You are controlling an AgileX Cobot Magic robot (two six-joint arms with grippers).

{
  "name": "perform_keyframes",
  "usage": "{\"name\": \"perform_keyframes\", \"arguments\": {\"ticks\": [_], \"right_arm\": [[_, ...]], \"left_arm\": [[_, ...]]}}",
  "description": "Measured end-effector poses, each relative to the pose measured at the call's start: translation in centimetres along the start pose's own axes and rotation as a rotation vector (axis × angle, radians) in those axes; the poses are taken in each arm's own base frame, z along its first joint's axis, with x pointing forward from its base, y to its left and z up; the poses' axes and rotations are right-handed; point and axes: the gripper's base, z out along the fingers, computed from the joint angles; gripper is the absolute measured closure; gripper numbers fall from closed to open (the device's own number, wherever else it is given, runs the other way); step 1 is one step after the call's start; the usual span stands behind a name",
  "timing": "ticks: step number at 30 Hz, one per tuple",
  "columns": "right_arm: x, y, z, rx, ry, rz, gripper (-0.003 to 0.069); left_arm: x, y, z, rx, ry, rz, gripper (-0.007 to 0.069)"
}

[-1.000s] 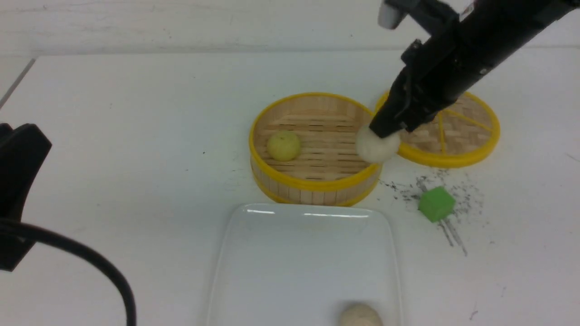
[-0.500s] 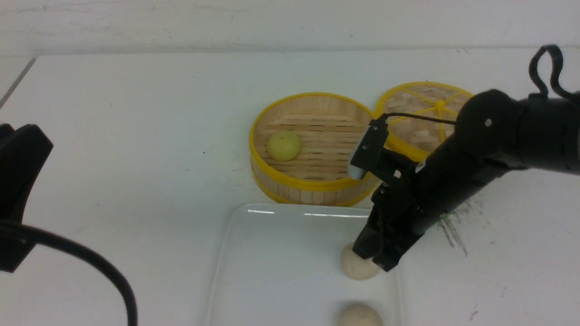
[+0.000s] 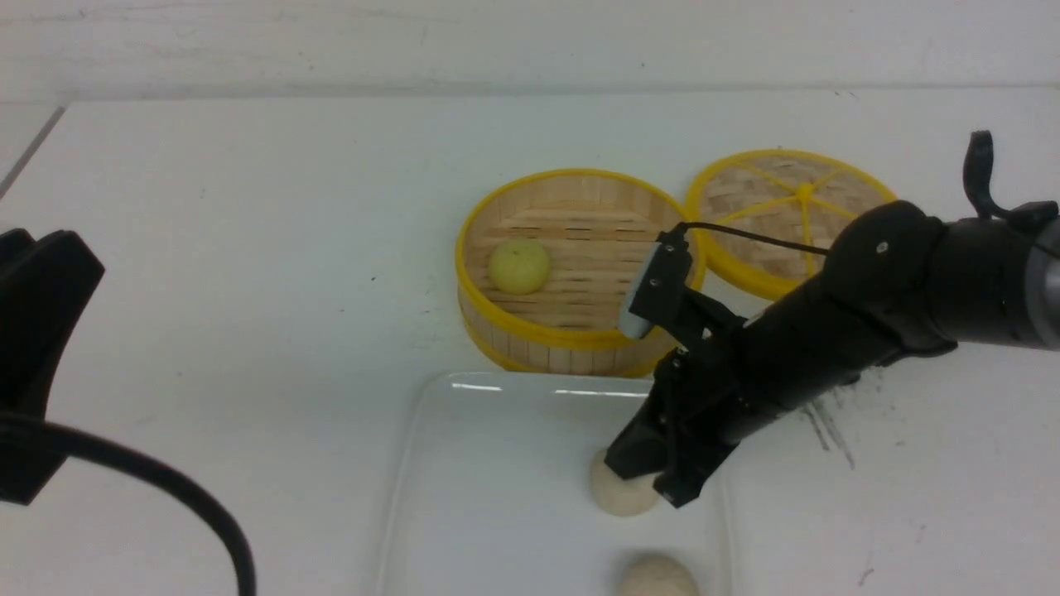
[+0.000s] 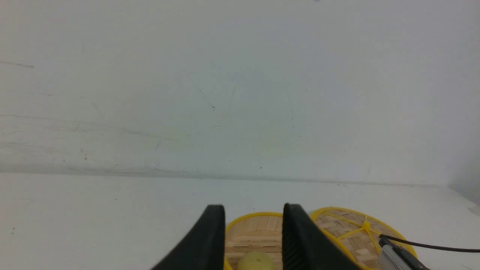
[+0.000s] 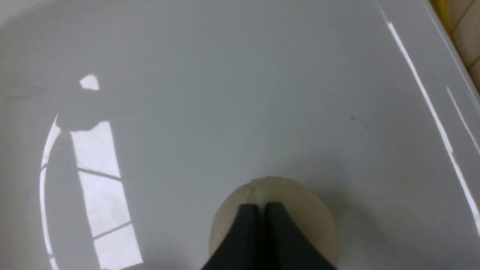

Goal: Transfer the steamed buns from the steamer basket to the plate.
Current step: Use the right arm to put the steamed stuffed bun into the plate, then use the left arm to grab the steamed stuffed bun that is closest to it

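On the plate point(image 3: 497, 497), the right gripper point(image 3: 650, 487) pinches a beige bun point(image 3: 617, 501); only the right wrist view shows its fingers point(image 5: 247, 240) together. The left gripper point(image 4: 253, 208) stands open, empty.

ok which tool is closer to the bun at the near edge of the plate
Right. The right tool is over the plate, pinching a second bun just behind the near-edge bun. The left tool is far off at the left side.
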Motion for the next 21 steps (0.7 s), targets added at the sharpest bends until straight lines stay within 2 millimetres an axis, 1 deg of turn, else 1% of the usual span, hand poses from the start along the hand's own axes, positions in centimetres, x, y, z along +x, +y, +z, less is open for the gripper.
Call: {"name": "perform_keyframes", "arguments": {"ticks": [5,11,15,16,18,19,21], "right_arm": [[0.3,-0.1,0.0,0.015,0.037,-0.046,0.0643],[0.4,-0.2,0.0,0.017,0.041,-0.046,0.0638],[0.4,-0.2,0.0,0.016,0.042,-0.041,0.062],[0.4,-0.2,0.0,0.017,0.041,-0.042,0.0596],[0.1,-0.2,-0.4,0.036,0.026,-0.044,0.0525],[0.1,-0.2,-0.4,0.039,0.024,-0.044,0.0516],[-0.6,-0.4,-1.3,0.104,-0.018,-0.056,0.0389]], "left_arm": [[0.1,-0.1,0.0,0.009,0.006,0.004,0.0374],[0.1,-0.1,0.0,0.01,0.007,0.004,0.0374],[0.1,-0.1,0.0,0.01,0.007,0.004,0.0374],[0.1,-0.1,0.0,0.01,0.007,0.004,0.0374],[0.1,-0.1,0.0,0.01,0.01,0.009,0.0374],[0.1,-0.1,0.0,0.01,0.01,0.009,0.0374],[0.1,-0.1,0.0,0.009,0.013,0.015,0.0374]]}}
